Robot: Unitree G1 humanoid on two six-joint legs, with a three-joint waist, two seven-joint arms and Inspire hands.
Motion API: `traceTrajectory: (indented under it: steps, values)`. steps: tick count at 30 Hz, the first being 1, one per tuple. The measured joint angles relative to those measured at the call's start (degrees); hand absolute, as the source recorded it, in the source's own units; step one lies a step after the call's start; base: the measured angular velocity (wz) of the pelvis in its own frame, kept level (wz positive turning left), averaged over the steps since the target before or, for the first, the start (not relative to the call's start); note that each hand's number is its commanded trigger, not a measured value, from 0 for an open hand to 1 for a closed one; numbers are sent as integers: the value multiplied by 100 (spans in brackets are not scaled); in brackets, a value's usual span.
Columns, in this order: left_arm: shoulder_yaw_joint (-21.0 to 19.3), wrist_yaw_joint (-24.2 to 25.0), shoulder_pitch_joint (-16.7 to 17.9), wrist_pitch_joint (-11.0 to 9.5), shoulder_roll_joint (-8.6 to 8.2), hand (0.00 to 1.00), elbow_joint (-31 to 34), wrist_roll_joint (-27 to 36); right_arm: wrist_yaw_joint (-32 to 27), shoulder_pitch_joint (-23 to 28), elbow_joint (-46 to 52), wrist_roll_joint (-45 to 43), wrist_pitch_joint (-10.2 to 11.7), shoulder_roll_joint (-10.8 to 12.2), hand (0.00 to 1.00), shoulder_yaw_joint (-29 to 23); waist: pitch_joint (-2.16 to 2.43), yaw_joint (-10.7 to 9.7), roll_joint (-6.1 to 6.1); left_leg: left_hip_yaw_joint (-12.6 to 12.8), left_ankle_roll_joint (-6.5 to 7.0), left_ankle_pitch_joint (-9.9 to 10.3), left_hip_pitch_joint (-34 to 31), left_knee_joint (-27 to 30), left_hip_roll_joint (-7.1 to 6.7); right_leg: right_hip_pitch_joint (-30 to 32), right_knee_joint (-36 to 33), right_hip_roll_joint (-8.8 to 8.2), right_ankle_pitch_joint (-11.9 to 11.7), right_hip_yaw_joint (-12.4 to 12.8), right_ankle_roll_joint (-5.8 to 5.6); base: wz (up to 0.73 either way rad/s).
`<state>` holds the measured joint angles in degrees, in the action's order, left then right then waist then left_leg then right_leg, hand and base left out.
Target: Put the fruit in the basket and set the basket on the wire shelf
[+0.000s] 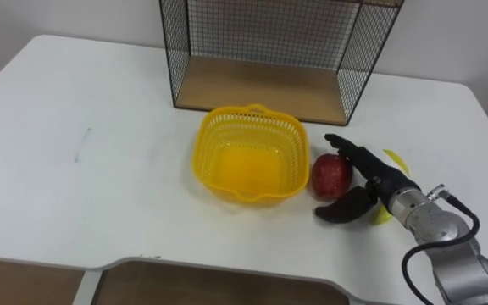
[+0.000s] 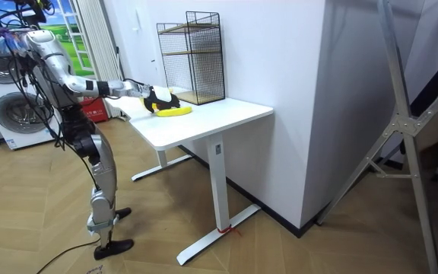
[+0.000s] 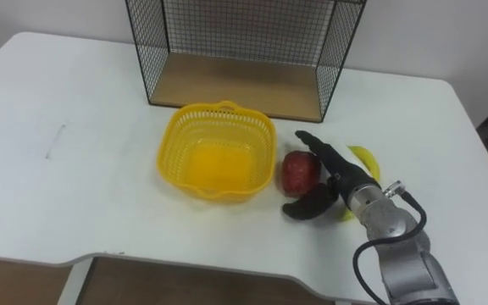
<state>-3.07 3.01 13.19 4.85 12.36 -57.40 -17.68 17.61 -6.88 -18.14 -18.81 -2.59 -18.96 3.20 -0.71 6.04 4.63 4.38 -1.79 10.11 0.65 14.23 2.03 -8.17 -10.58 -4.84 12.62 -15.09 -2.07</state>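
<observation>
While the glossy round red apple lies on the smooth white surface, just right of the yellow plastic lattice basket, the dark right hand brackets it with fingers straight and thumb spread; contact is unclear. The yellow banana is mostly hidden behind the hand. Behind stands the black wire shelf with a wooden base, top cut off.

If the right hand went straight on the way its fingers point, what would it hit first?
Probably the red apple, lying in the open right hand between fingers and thumb; depth is unclear.
</observation>
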Motion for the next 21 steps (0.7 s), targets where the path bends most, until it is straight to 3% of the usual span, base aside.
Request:
traceTrajectory:
  steps: [10, 11, 12, 13, 21]
  values:
    - [29, 0, 19, 145, -20, 0, 0, -12, 259, -124, -411, -179, -121, -2, 0, -11, 37, 44, 42, 0, 19, 122, 6, 215, 17, -117, -10, 5, -6, -2, -14, 0]
    - [29, 0, 19, 145, -20, 0, -1, -12, 260, -134, -430, -179, -122, -2, 7, -12, 37, 45, 43, 0, 19, 122, 7, 218, 17, -116, -10, 5, -8, -1, -16, 0]
    - [46, 0, 22, 146, -18, 0, -2, -12, 260, -163, -493, -178, -116, -2, 87, -12, 36, 45, 44, -1, 20, 123, 7, 229, 17, -118, -10, 4, -10, -2, -19, 0]
    - [109, 0, 28, 146, -6, 0, -2, -8, 260, -230, -629, -170, -106, -2, 100, -16, 35, 40, 45, -2, 23, 124, 5, 238, 17, -122, -11, 4, -10, -1, -20, 0]
    - [198, -1, 19, 145, 0, 0, -2, -4, 0, -641, -1081, -378, -67, -92, 100, -8, 31, 42, 65, -12, 25, 125, 4, 250, 17, -130, -5, 4, -11, -7, -22, 0]
